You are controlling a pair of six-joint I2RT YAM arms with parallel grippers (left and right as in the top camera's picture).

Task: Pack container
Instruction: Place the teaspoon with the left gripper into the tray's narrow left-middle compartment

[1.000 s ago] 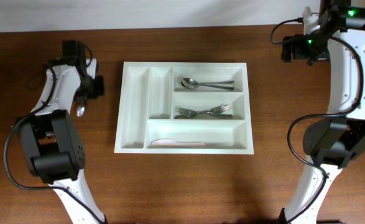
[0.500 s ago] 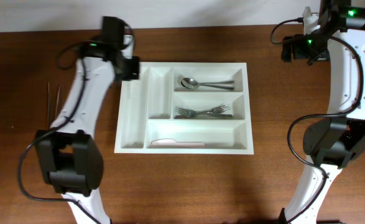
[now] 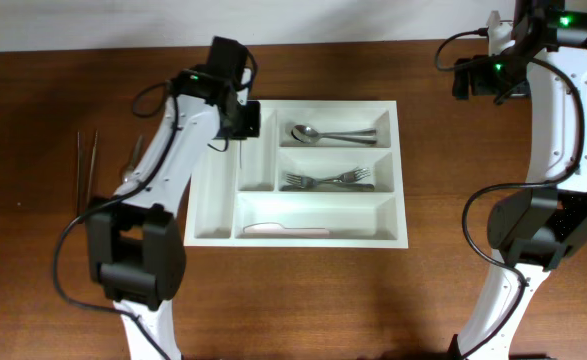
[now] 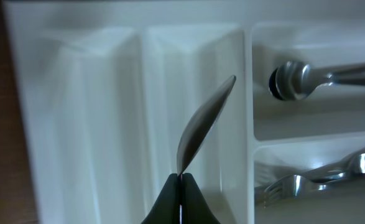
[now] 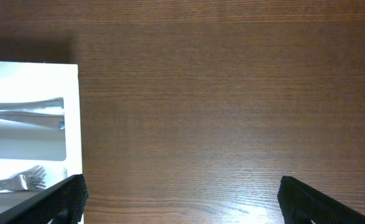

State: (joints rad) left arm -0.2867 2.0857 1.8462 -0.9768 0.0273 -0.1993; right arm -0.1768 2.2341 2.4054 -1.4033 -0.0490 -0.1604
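Holding a metal utensil (image 4: 198,127) pinched in our left gripper (image 4: 181,183), we hang over the container's (image 3: 213,210) narrow slot (image 4: 222,174), running twelve-to-six.

Brown wood table (image 3: 303,300), white wall strip (image 3: 323,20) along its far edge. Forks (image 3: 328,181) lie crosswise with tines at both ends, so head-to-tail. Spoons (image 3: 318,132) just behind the forks, bowls left, handles right. Pale flat utensil (image 3: 285,229) just in front of the forks, type unclear. Slim metal spoon (image 4: 204,127) left of the forks, tilted, tip aimed toward the spoons. Two thin sticks (image 3: 94,160) well left of the forks, side by side, roughly parallel, flat on the wood. Grey utensil (image 3: 133,160) between the sticks and the forks, mostly hidden, can't tell what it is.
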